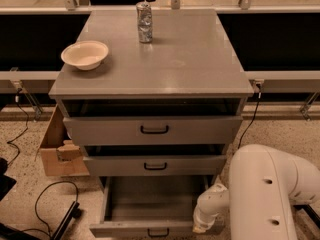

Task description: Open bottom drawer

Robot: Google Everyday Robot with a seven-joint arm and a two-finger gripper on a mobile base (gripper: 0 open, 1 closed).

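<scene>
The bottom drawer [125, 229] of the grey cabinet stands pulled out at the lower edge of the camera view. Its plain grey tray [150, 204] shows, and its small black loop handle [158, 232] is on the narrow front. My gripper [200, 227] is at the drawer's right front corner, at the end of my white arm [270, 194], which comes in from the lower right. The gripper sits against or just beside the drawer front; I cannot tell which.
Above are the mid-sized drawer [155, 165] and the tallest drawer [152, 130], both slightly out. A cream bowl [85, 54] and a silver can [144, 22] stand on the cabinet top. A cardboard box [57, 149] and black cables [45, 204] lie on the floor at left.
</scene>
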